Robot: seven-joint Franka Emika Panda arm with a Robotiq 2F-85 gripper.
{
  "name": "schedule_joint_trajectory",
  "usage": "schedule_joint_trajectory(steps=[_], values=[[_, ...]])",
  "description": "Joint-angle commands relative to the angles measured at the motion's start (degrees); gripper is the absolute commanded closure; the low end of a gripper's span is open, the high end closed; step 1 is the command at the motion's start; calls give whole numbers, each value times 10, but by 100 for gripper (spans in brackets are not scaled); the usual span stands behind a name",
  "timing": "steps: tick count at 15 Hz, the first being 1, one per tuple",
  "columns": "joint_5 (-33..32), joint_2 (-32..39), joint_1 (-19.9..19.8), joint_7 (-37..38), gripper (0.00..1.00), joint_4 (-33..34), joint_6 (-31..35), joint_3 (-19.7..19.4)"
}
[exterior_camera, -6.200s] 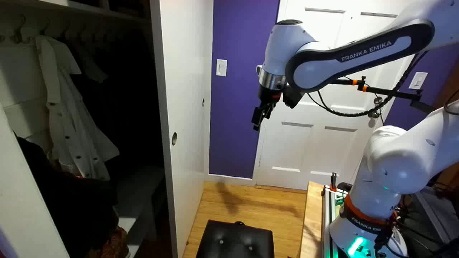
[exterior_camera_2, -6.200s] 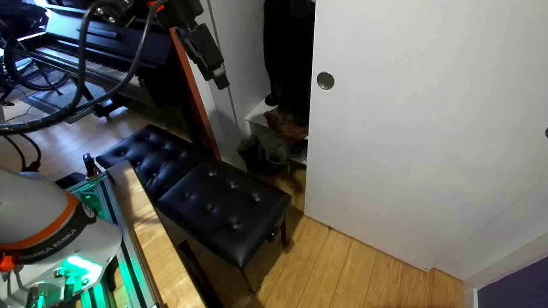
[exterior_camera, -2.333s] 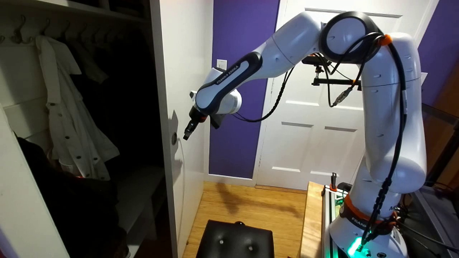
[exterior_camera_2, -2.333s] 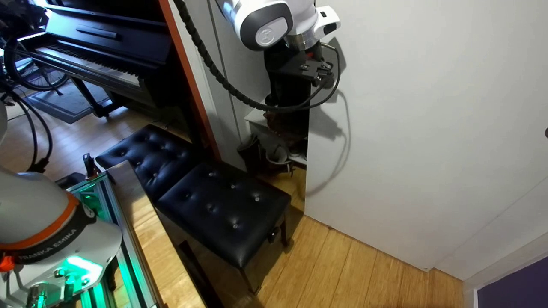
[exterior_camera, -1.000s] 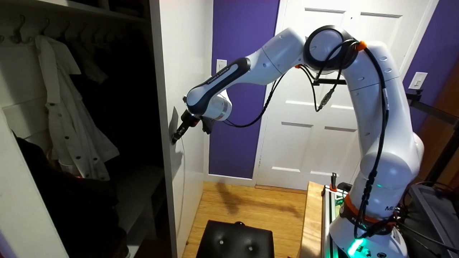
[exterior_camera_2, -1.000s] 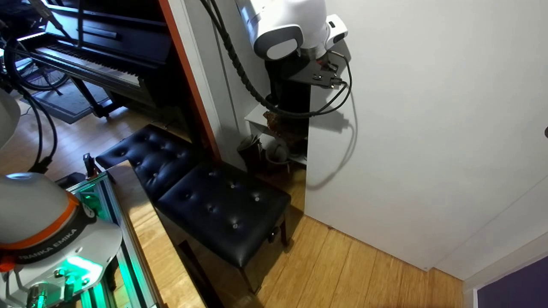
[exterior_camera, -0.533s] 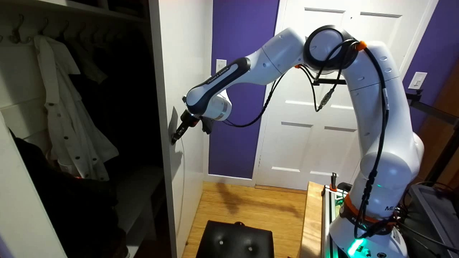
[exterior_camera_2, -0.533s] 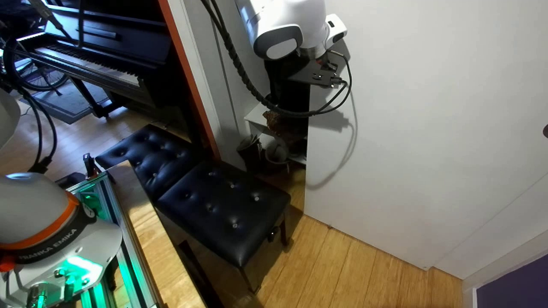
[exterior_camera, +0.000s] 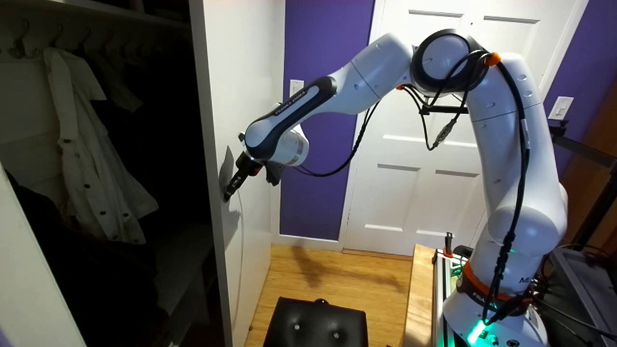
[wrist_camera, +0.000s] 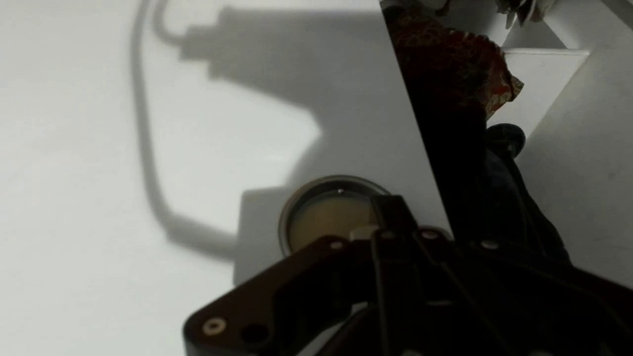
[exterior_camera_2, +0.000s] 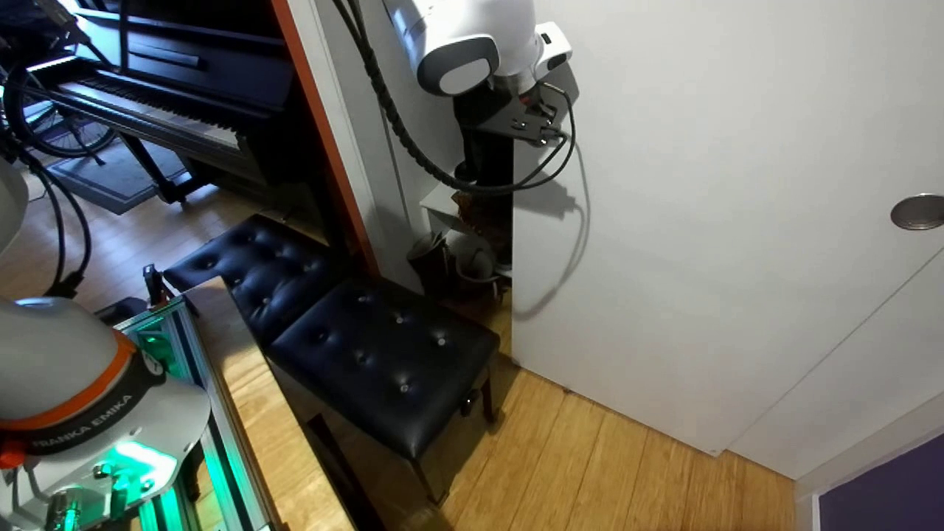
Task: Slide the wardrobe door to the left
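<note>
White wardrobe door [exterior_camera_2: 664,243] stands partway across, a dark gap [exterior_camera: 173,144] left to cover, fingers [wrist_camera: 394,213] together and apparently in its gap-side pull [wrist_camera: 326,217].

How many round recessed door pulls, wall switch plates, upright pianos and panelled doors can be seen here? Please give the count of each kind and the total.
Round recessed door pulls: 2
Wall switch plates: 2
Upright piano: 1
Panelled door: 1
Total: 6
</note>
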Motion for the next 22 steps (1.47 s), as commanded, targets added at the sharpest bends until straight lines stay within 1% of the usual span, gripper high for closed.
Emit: schedule_joint_trajectory(steps=[1,4,7,12,14,17,20,22], values=[[1,-12,62,87,100,1,-8,7],[-22,-24,107,161,100,-18,6,-12],[-74,-31,163,237,100,-32,27,-38],[-200,-37,276,380,100,-35,20,-117],[-250,-38,324,444,100,-31,8,-152],[-308,-36,382,532,100,-19,-13,-191],[-336,-33,411,576,100,-13,-26,-200],[-337,-32,415,586,100,-8,-31,-193]])
